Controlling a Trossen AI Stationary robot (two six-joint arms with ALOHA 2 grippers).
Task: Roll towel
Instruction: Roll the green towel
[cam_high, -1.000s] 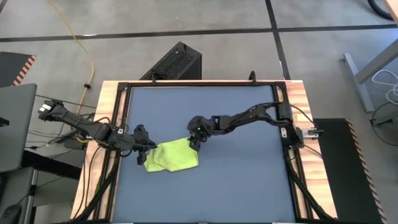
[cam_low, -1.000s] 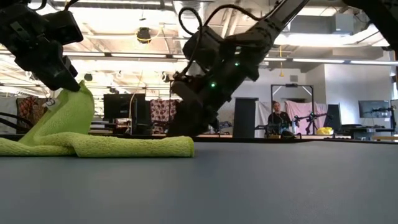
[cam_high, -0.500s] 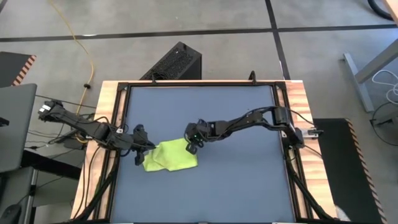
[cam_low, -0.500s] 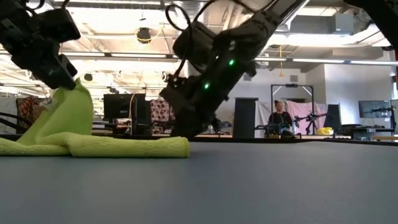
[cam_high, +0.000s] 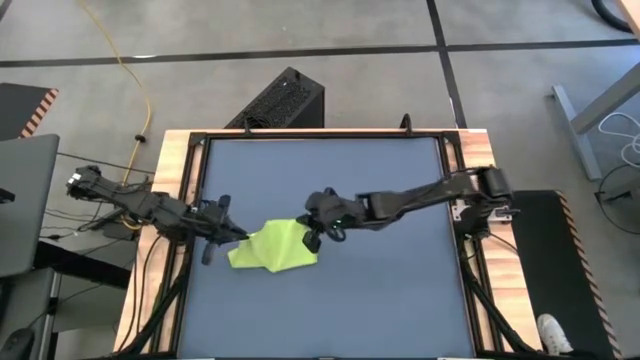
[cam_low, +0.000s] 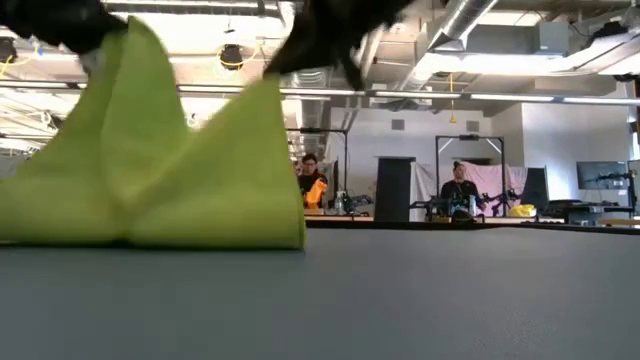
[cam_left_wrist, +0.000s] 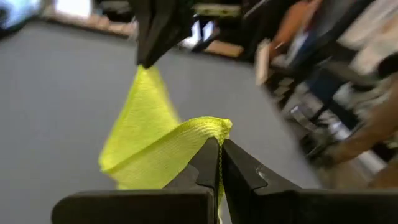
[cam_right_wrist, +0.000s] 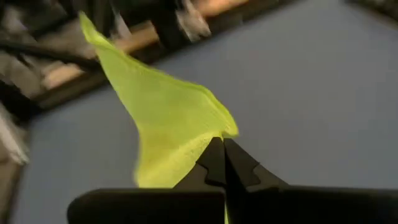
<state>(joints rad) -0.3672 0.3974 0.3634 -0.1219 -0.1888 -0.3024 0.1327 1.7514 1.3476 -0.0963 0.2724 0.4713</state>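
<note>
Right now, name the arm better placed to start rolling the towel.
Neither clearly: the left gripper and right gripper each pinch a raised corner of the towel. Probably both together.

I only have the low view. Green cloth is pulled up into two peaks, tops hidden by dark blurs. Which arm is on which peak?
Observer: The high view shows the left gripper on the towel at its left corner and the right gripper at its right corner.
Operator: Are both actually clamped, or just touching?
Observer: Both clamped. In the left wrist view the fingers are shut on a fold of the cloth; the right wrist view shows the right gripper's fingers pinching another edge.
Operator: Where on the mat is this?
Observer: Left of centre on the mat, nearer the left arm's side, from above.
</note>
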